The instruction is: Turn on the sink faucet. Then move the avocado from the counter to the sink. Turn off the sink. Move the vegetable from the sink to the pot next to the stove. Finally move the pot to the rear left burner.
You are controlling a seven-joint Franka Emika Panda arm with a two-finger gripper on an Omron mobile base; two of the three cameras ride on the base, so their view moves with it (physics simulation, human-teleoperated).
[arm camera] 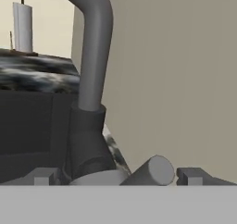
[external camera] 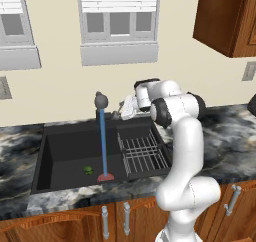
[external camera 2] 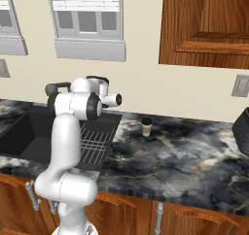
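Water runs into the sink (external camera: 60, 151), where the avocado (external camera: 88, 170) lies. The tool (arm camera: 118, 177) is spread wide (fingertips either side) at the faucet (arm camera: 92, 56) handle (arm camera: 150, 171), placed for shutting it off.

A cream wall (external camera: 55, 81) is seen behind a dark marbled worktop (external camera 2: 175, 151). Two white-framed windows with blinds (external camera: 119, 16) are set at 12 and 10 o'clock. A brown wall cabinet (external camera 2: 206, 25) is hung at 1 o'clock. Wooden base cabinets with metal handles (external camera: 105, 222) are fitted below. A wall outlet (external camera 2: 240, 86) is mounted at 2 o'clock.
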